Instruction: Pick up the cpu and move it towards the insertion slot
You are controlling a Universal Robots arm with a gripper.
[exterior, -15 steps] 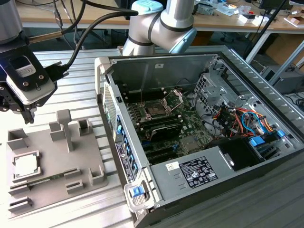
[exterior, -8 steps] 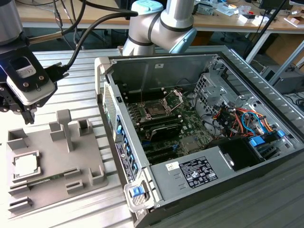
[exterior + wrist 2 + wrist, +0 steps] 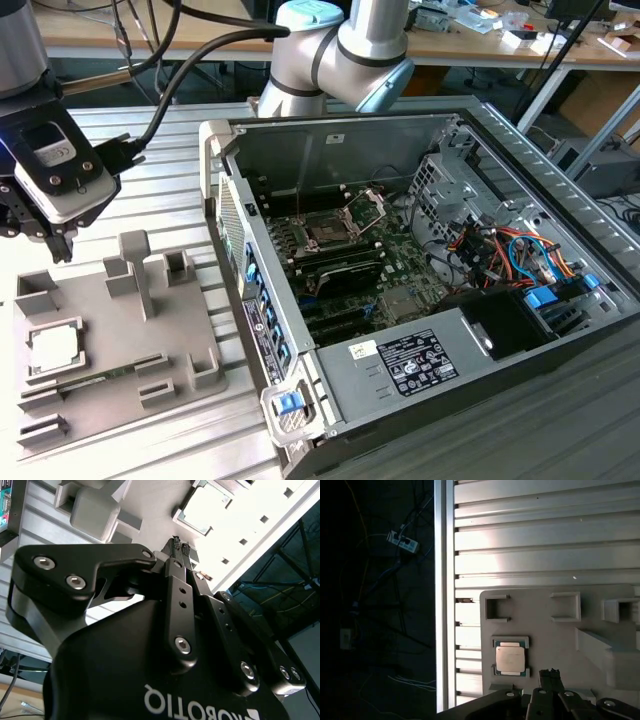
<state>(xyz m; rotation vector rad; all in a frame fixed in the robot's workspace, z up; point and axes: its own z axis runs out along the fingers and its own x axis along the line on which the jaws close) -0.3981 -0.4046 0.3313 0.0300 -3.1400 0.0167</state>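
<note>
cpu (image 3: 510, 659) in grey tray (image 3: 545, 635), closed tool (image 3: 549, 672) near

My gripper (image 3: 62, 248) hangs above the tray (image 3: 190, 330), near the cpu (image 3: 52, 350) but apart from it. The cpu lies in a pocket at the tray's end toward the exterior view's left. The tray rests on the table (image 3: 180, 200), and the case (image 3: 560, 200) lies just beside it on the exterior view's right. The insertion slot (image 3: 326, 232) sits on the board (image 3: 400, 290) inside the case.
</note>
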